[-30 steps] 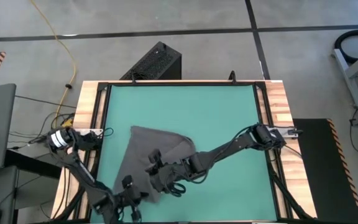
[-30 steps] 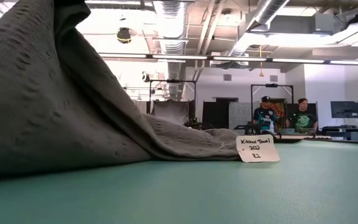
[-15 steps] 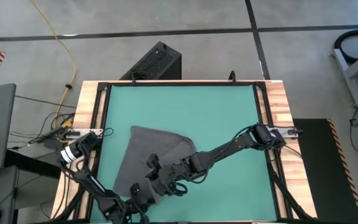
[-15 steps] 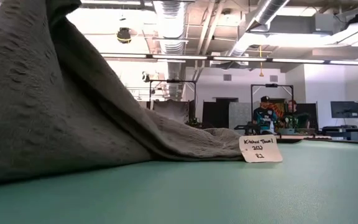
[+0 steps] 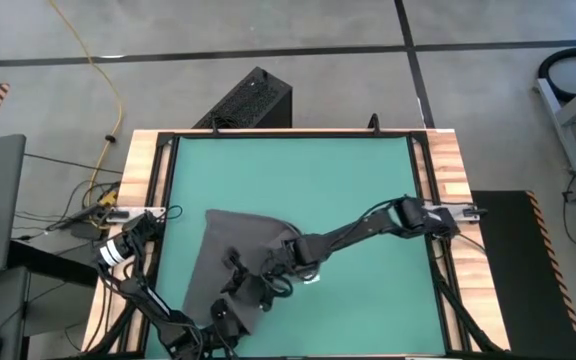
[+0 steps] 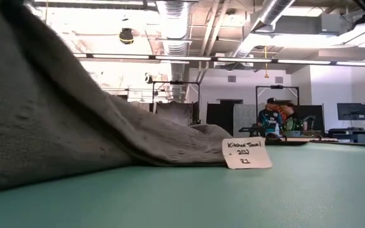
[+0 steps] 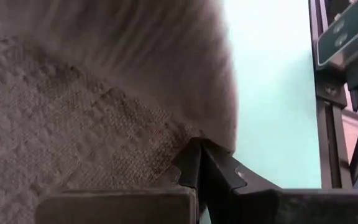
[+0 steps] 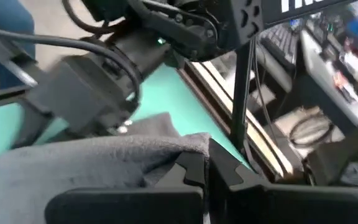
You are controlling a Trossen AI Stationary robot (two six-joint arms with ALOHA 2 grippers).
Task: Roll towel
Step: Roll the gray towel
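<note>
The dark grey towel [image 5: 230, 240] lies on the green mat [image 5: 368, 180], left of the middle. Its near part is raised and its far part rests on the mat. In the low view it rises steeply to the left [image 6: 56, 126], and its white label tag [image 6: 246, 153] stands on the mat at its low end. My left gripper [image 5: 230, 297] and my right gripper [image 5: 266, 278] are side by side over the towel's near part, both shut on cloth. The left wrist view [image 7: 199, 148] and the right wrist view [image 8: 205, 155] show the closed fingertips in the fabric. My left gripper pinches the towel's edge [image 7: 185, 134] between its two closed fingertips. The cloth spreads away from the fingers, raised off the mat. My right gripper pinches a folded edge of the towel [image 8: 188, 144] between its two closed fingertips. The cloth lies bunched in front of them, held above the mat.
The mat is framed by a black rail and wooden table edges [image 5: 448, 200]. Bare mat lies to the right and far side of the towel. The left arm's body shows close in the right wrist view [image 8: 86, 87]. People sit in the room far behind the table [image 6: 271, 120].
Both grippers have moved a little toward the table's near edge, staying shut on the towel's near part. That part has been drawn the same way, and the raised cloth sits lower in the low view. The label tag has slid a little to the left there.
</note>
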